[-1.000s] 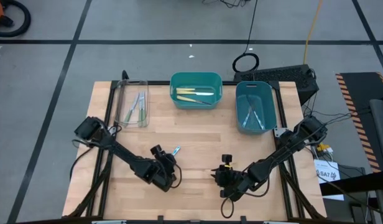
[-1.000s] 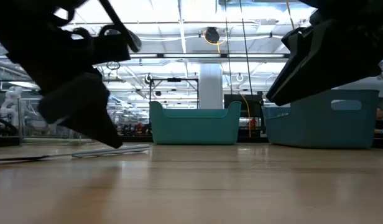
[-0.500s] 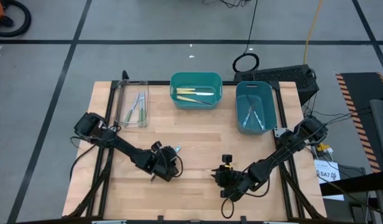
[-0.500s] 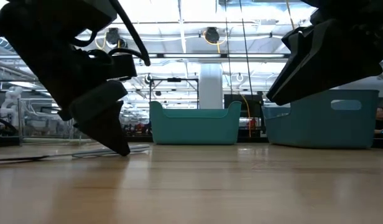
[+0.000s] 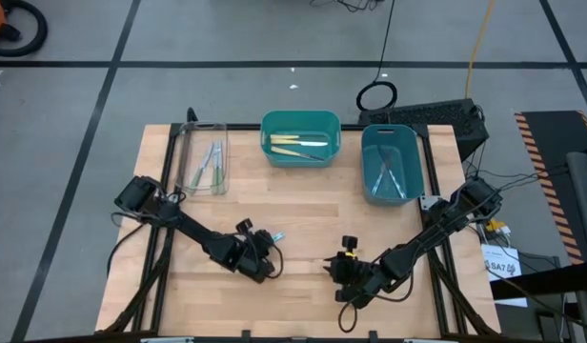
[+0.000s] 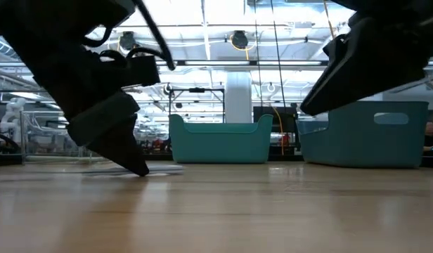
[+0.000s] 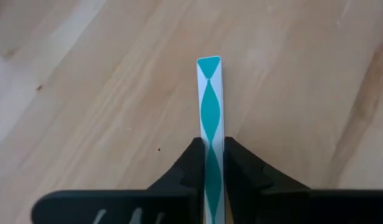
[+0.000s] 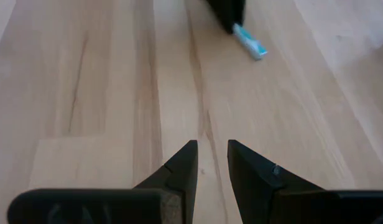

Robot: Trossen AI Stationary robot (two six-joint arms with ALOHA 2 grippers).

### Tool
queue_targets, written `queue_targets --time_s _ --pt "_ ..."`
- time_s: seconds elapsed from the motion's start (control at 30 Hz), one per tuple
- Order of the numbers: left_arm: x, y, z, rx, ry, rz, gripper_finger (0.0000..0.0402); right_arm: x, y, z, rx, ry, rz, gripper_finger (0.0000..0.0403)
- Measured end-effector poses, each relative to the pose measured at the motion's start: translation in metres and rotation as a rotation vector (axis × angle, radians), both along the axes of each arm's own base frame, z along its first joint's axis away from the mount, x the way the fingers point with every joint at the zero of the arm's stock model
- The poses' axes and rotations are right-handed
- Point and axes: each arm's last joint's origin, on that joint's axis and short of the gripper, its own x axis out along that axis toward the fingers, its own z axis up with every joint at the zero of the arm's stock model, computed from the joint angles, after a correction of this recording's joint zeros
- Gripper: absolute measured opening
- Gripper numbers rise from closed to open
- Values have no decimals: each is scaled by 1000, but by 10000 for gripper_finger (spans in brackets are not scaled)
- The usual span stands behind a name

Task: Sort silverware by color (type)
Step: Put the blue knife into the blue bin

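One piece of silverware with a light blue and white handle lies on the wooden table left of centre. My left gripper has come down on it, slanting, and is shut on the handle. In the low view the piece lies flat on the table beside the fingertips. My right gripper hovers to the right of it, open, with nothing between its fingers. It sees the blue handle ahead. My left gripper pinches the light blue handle between its two fingers. The fingers slant down from the table's near left and lie along the handle. The handle's end sticks out past the fingertips. The piece rests on the table.
Along the far edge stand a clear tray with green-handled pieces, a teal bin with yellow-handled ones and a blue bin with blue-handled ones. Bare wood lies between the arms and the bins.
My left gripper has sunk onto the blue-handled piece on the table and shut on its handle.
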Motion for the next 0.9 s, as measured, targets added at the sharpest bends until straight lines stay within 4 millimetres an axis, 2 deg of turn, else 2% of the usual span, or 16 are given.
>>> queue_targets --time_s 0.23,0.43,0.57,0.7,0.9 --pt "19 -24 29 12 -32 -147 39 7 -2 4 58 -71 -61 84" --pt "24 -34 41 71 -70 -185 39 10 -1 4 76 -100 -58 84" --pt "25 -40 46 93 -86 -232 39 16 4 -3 76 -127 -33 87" --pt "28 -48 49 124 -123 -316 39 28 2 -11 80 -165 -32 115" --pt "31 -56 50 167 -148 -411 39 39 -8 -19 86 -166 -48 188"
